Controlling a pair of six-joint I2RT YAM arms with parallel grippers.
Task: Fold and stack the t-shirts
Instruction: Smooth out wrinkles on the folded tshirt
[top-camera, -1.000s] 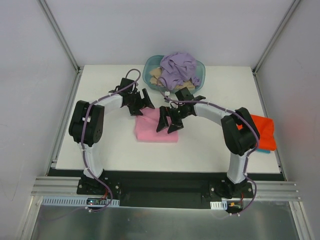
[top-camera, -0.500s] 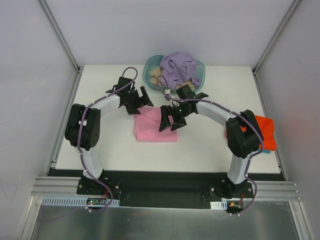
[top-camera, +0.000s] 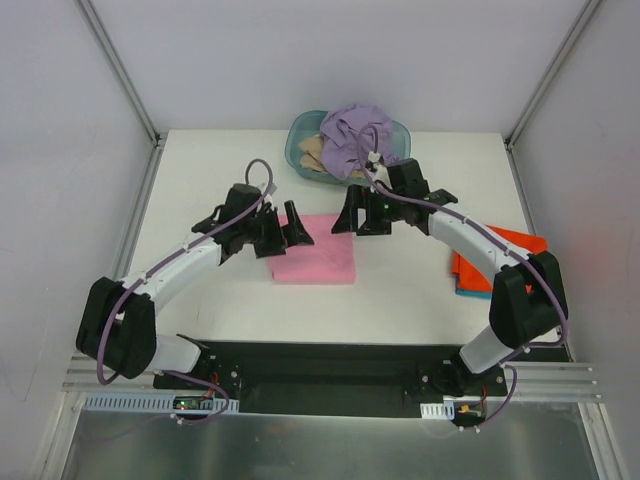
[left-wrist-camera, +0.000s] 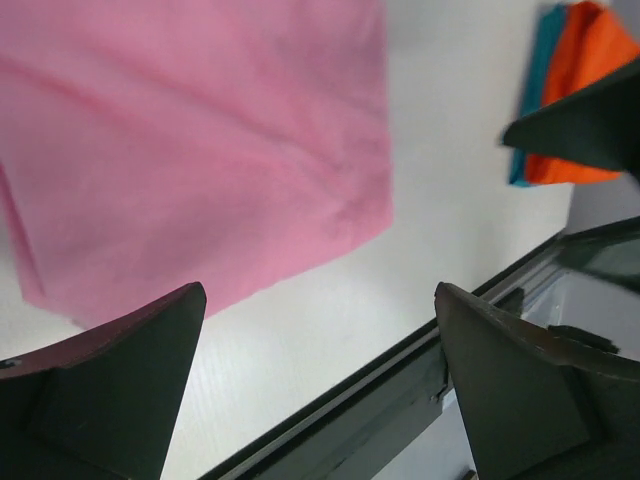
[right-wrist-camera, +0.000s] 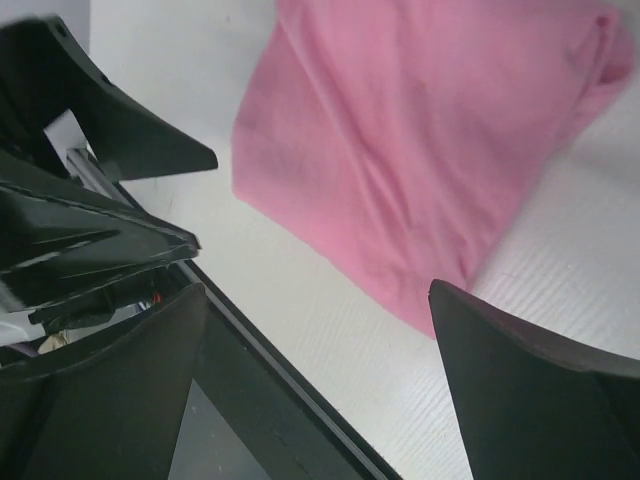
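Your pink t-shirt lies folded into a flat square near the middle of the table, and neither arm has hold of it. The left gripper is at the shirt's left edge with its fingers spread wide and nothing between them. Its wrist view shows only pink cloth and bare table in the gap. The right gripper sits by the far right corner, likewise spread and empty. The orange-red shirt rests on the teal shirt at the right edge, while the lavender shirt and tan shirt fill the basket.
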